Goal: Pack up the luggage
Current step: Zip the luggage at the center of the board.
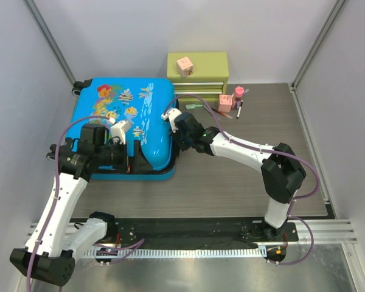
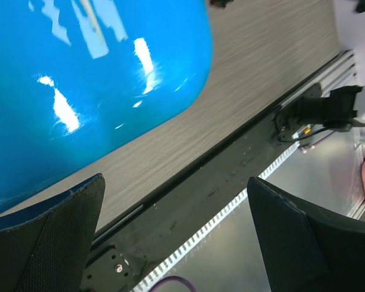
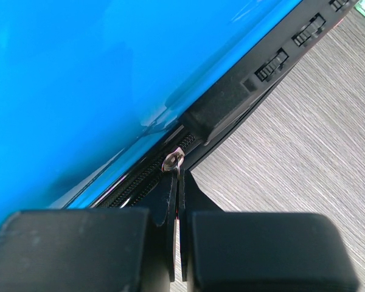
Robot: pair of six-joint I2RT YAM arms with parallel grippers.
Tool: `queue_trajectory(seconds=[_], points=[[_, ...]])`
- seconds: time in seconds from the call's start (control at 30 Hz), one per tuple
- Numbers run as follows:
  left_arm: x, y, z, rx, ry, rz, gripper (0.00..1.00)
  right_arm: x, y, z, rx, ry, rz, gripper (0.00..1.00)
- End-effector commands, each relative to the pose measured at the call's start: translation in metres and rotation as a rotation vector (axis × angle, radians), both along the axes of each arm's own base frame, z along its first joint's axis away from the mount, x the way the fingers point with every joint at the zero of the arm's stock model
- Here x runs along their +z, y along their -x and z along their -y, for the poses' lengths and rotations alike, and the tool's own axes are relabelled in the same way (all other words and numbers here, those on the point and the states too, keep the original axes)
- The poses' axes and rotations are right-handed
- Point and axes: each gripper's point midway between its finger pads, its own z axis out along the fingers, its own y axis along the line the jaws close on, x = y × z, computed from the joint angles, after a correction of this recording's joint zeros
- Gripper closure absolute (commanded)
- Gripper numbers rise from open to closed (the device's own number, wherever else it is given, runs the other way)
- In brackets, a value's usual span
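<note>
The luggage (image 1: pixel 125 115), a bright blue hard-shell suitcase with a fish print, lies shut and flat on the table's left half. My right gripper (image 1: pixel 173 129) is at its right edge. In the right wrist view that gripper (image 3: pixel 180 175) is shut on the silver zipper pull (image 3: pixel 173 160), beside the black combination lock (image 3: pixel 231 103). My left gripper (image 1: pixel 139 162) is at the luggage's near edge and stands open with nothing between its fingers. In the left wrist view the left gripper (image 2: pixel 175 178) has the blue shell (image 2: pixel 79 79) at the upper left.
A small green drawer chest (image 1: pixel 198 76) with a pink cube (image 1: pixel 184 66) on top stands behind the luggage. Pink items (image 1: pixel 231 100) and a pen (image 1: pixel 238 109) lie beside it. The black mounting rail (image 1: pixel 201 234) runs along the near edge. Enclosure walls stand left, right and behind.
</note>
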Motion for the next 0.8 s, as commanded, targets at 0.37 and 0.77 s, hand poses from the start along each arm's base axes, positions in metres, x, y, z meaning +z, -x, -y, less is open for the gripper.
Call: queue_trajectory(seconds=[0.37,0.77], points=[[-0.045,-0.028,0.036,0.040,-0.088,-0.005,0.00,0.050,0.018,0.004,0.056,-0.142,0.103,0.99],[-0.031,-0.044,0.034,0.076,-0.091,0.088,0.00,0.054,0.083,-0.007,0.152,-0.191,0.060,0.99]])
